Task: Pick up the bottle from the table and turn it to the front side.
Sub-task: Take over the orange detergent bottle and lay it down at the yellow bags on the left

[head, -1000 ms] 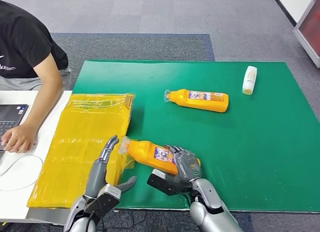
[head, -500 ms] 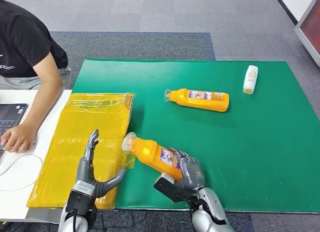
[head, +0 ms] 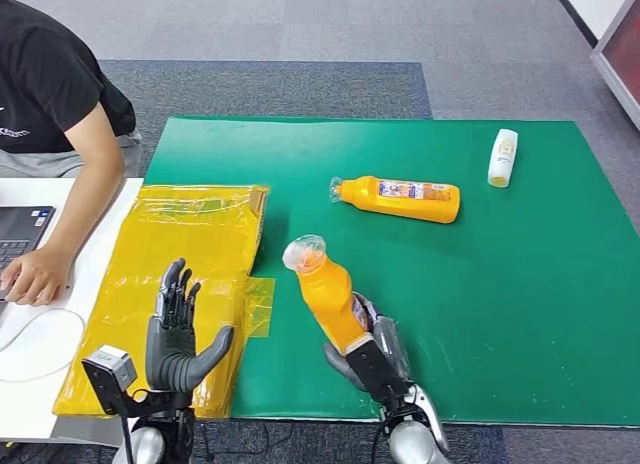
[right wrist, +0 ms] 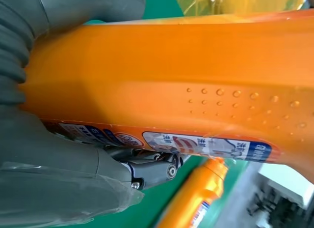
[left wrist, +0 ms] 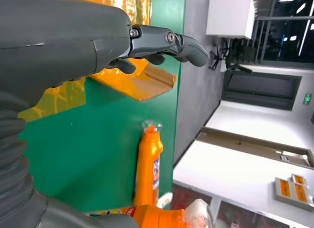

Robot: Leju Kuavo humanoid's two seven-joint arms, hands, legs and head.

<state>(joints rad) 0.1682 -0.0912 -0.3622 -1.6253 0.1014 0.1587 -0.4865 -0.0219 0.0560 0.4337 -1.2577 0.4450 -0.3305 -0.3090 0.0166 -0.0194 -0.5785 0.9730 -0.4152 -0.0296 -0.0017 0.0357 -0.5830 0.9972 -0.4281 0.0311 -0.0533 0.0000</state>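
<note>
I am holding the orange bottle [head: 330, 294] in my right hand [head: 375, 356], fingers wrapped around its lower body, and it is riding clear of the green mat [head: 528, 314] near the front edge. Its long axis is tilting up and away from the hand, the clear-wrapped cap [head: 304, 252] leaning toward my left and the far side, so the base is sitting in the palm. In the right wrist view the printed label [right wrist: 207, 145] is running along the side of the bottle next to my fingers [right wrist: 151, 169], which tells me, as a judgement, that the front face is not yet squared to me and a roll about that long axis is what the coming move is turning on. My left hand [head: 175, 332] is hovering open, fingers spread and holding nothing, over the yellow-taped cardboard box on the mat's left end, near the bottle but not touching it. A second orange bottle [head: 398, 198] is lying flat farther out on the mat, cap pointing to my left, and a small white bottle [head: 502, 157] is lying toward the far right corner. I am seeing no open container; what is inside the yellow-taped box, I cannot tell.
</note>
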